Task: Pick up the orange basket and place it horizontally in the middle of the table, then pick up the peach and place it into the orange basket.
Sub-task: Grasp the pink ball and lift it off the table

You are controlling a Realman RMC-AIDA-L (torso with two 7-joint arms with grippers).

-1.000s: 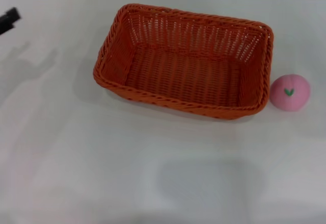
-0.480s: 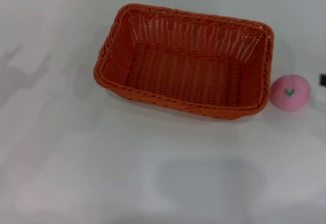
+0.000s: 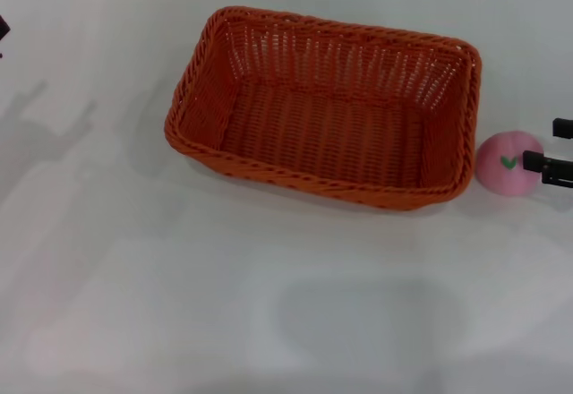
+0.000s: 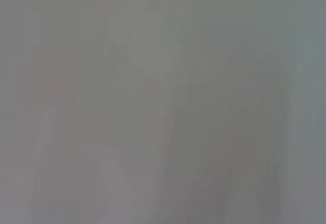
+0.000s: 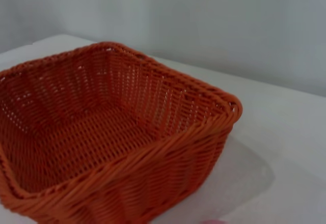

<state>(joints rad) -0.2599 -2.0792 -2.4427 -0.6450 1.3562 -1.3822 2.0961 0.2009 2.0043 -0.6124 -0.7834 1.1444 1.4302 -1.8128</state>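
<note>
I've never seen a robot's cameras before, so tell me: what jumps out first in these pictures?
The big orange basket dominates, sitting empty and slightly askew mid-table. Just past its right end lies a small pink peach, still outside the basket. The right gripper pokes in from the right edge, fingers apart beside the peach; the left gripper barely shows at the far left edge.

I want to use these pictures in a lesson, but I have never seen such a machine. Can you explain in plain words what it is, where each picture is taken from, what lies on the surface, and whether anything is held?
This is a robot with two arms, each ending in a gripper. One picture looks down from its head; the others come from cameras on its wrists. On the white table stands an empty orange basket, with a pink peach just beside it, on the robot's right. The right gripper reaches in from the edge, close to the peach, its fingers open; it holds nothing. Only a dark tip of the left gripper shows at the far left edge. The left wrist picture shows only grey blur.
</note>
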